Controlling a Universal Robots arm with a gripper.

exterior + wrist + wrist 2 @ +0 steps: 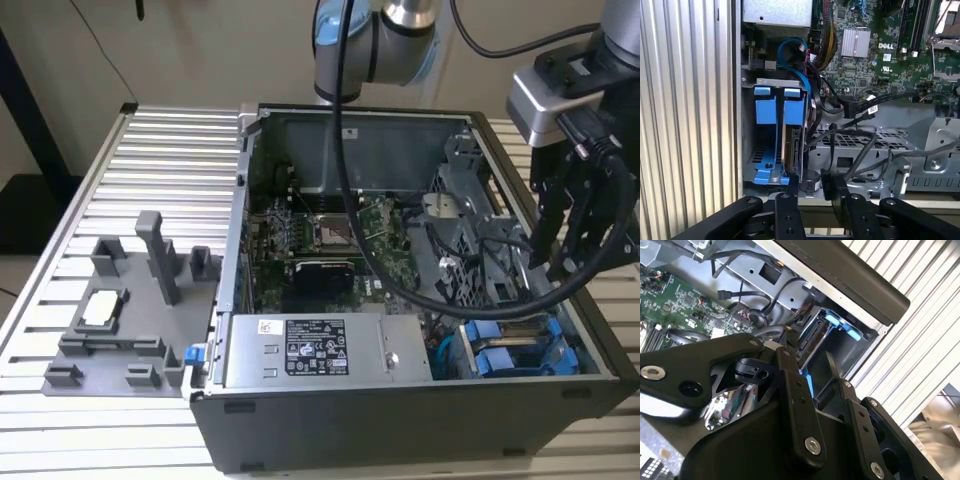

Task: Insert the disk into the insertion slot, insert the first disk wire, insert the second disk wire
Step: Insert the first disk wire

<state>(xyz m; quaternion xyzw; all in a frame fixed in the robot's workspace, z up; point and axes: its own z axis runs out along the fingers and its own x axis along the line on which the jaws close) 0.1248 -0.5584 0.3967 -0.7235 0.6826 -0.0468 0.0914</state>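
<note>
Apparently home, the disk (791,147) stands on edge in the insertion slot (780,82), at the five o'clock corner of the computer case (400,430) in the exterior view. The pincer (812,182) hovers near its end with fingers (791,192) parted and nothing between them. Loose black cables (860,107) crowd the space beside the disk; they could well snag a finger, and a plug brought in crooked might bend against the disk's socket. The disk shows as a dark, flat slab under a bright blue carrier tab, twin to the second blue carrier (765,107) just beside it.

The blue-framed disk (791,142) stands on edge, seated in the grey insertion slot (774,82).
</note>
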